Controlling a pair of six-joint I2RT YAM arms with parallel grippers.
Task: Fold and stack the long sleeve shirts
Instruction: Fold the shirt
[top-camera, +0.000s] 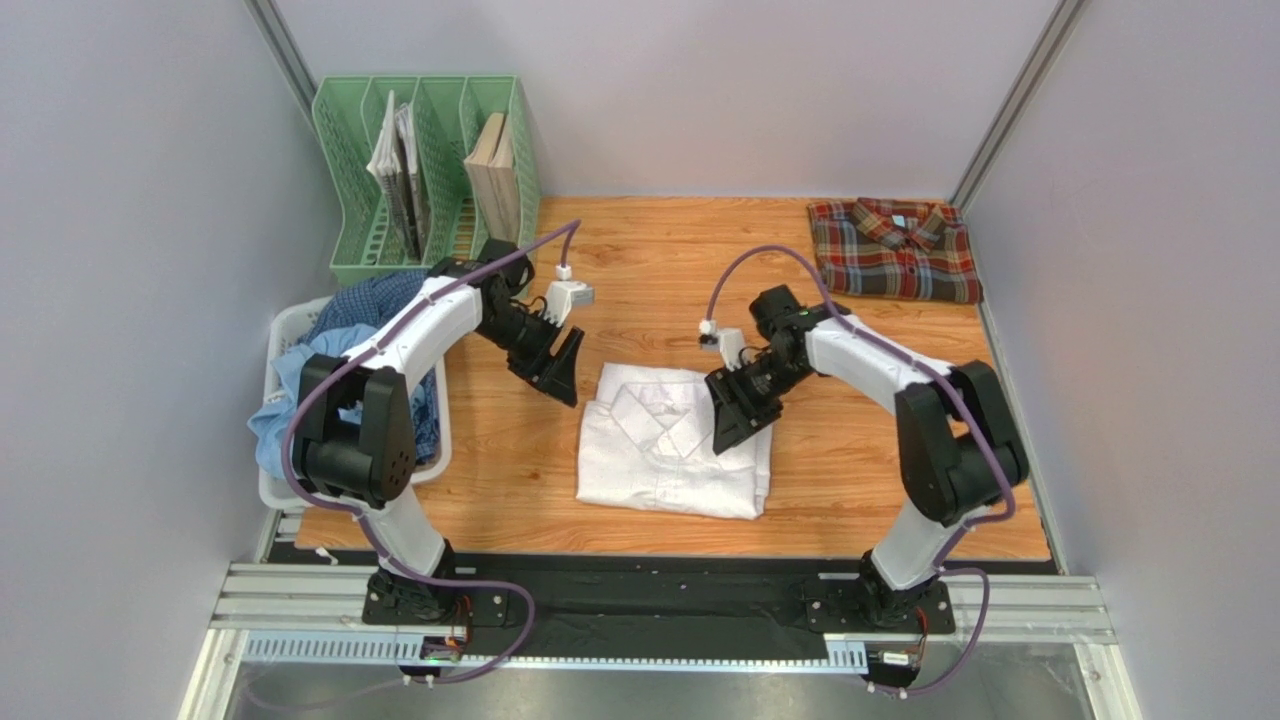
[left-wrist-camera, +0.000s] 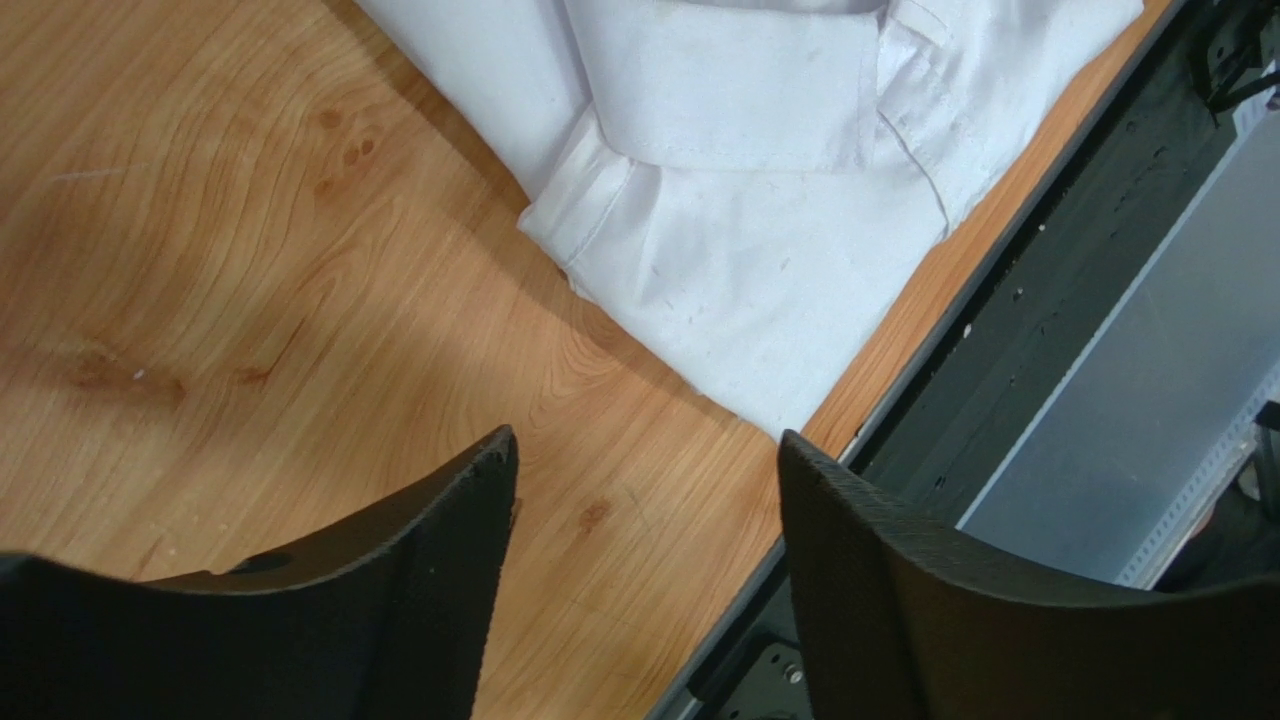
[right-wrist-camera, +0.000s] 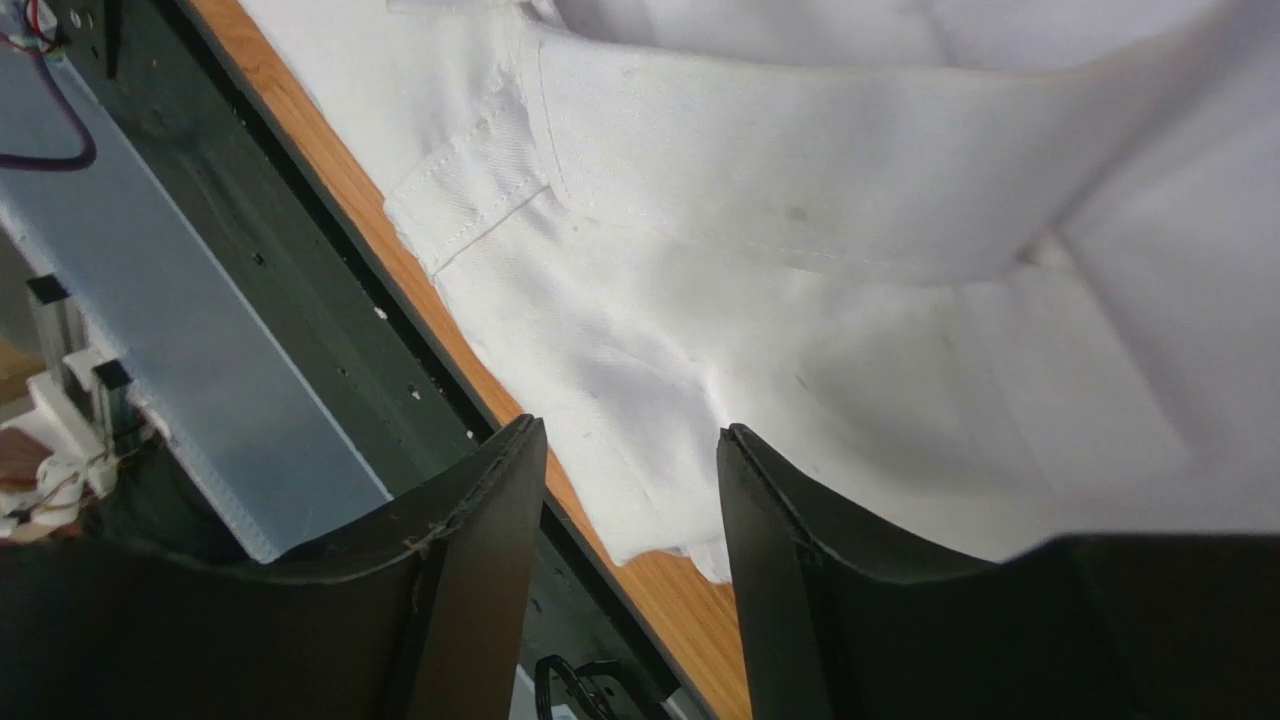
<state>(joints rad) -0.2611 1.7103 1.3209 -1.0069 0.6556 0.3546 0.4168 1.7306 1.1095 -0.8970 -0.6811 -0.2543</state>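
While the plaid shirt (top-camera: 894, 251) already lies folded at the far right corner of the table (top-camera: 511, 480), the white shirt (top-camera: 669, 450) sits folded at the centre, not yet stacked with it. Blue shirts (top-camera: 383, 300) are heaped in the basket (top-camera: 286, 323) at the left, so most of the work appears to remain. The left gripper (top-camera: 559, 368) hangs just beside the white shirt's far left corner, jaws spread, nothing between them. The right gripper (top-camera: 736, 417) sits over the shirt's right edge, jaws parted and apparently empty; whether its tips touch the cloth I cannot tell.
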